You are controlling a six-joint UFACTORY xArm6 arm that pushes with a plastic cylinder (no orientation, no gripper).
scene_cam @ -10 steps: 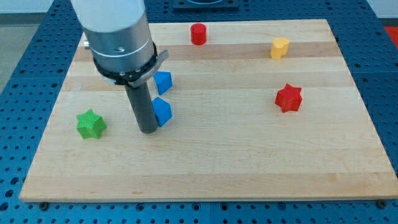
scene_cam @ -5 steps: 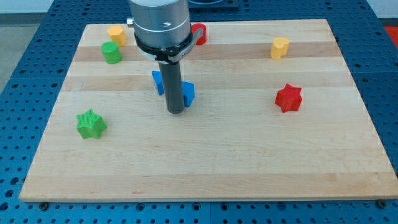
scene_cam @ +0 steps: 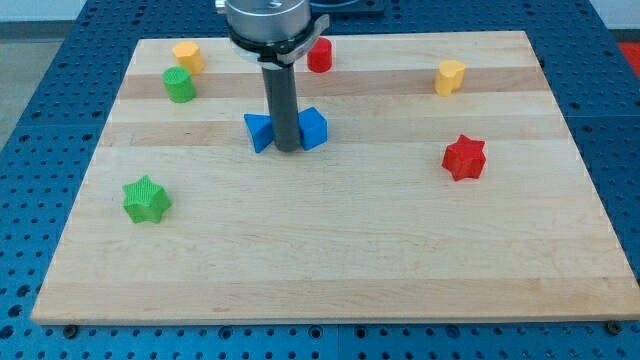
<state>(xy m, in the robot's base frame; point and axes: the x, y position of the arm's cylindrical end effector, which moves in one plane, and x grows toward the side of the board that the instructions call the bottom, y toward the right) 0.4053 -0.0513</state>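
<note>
My tip rests on the wooden board between two blue blocks. The blue block on its left is wedge-like and touches or nearly touches the rod. A blue cube-like block sits against the rod's right side. Both are partly hidden by the rod. Towards the view's top, a red cylinder stands just right of the arm's body.
A yellow block and a green cylinder sit at the top left. A green star lies at the left. At the right are a red star and a yellow block.
The tip has moved right and towards the view's top. It pushed the lower blue block up and right, so that block now sits beside the other blue block with the rod between them.
</note>
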